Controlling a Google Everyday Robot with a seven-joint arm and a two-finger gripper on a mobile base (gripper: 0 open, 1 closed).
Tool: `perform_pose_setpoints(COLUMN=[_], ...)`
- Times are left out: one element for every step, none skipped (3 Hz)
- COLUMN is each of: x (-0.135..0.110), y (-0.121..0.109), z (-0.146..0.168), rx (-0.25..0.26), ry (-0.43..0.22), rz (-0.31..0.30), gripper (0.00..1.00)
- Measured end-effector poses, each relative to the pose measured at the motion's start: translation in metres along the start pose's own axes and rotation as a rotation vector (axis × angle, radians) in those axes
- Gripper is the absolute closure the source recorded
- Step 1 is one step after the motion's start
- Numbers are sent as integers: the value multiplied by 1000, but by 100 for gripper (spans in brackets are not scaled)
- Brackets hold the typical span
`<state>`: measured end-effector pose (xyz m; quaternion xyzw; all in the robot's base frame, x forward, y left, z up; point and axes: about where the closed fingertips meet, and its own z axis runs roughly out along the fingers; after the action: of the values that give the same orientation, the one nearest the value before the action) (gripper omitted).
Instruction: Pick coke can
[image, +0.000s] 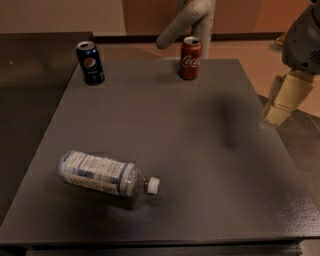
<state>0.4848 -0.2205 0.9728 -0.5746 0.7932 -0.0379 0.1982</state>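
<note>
The coke can (190, 58) is red with white script and a silver top. It stands upright near the far edge of the dark grey table (165, 125), right of centre. My gripper (282, 99) is a pale beige part under a grey arm housing at the right edge of the view. It hangs above the table's right side, well to the right of the can and nearer the camera, apart from it. Nothing shows in it.
A dark blue Pepsi can (90, 62) stands upright at the far left. A clear plastic water bottle (102, 174) lies on its side at the near left, cap pointing right. A pale grey curved shape (187, 22) rises just behind the coke can.
</note>
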Motion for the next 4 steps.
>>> perform_pose_setpoints(x=[-2, -8, -23, -38], y=[-27, -59, -86, -112], z=[13, 24, 38, 58], rx=[20, 43, 62, 81], ry=[-54, -121, -189, -255], rz=[39, 73, 86, 104], gripper=[0, 0, 0, 0])
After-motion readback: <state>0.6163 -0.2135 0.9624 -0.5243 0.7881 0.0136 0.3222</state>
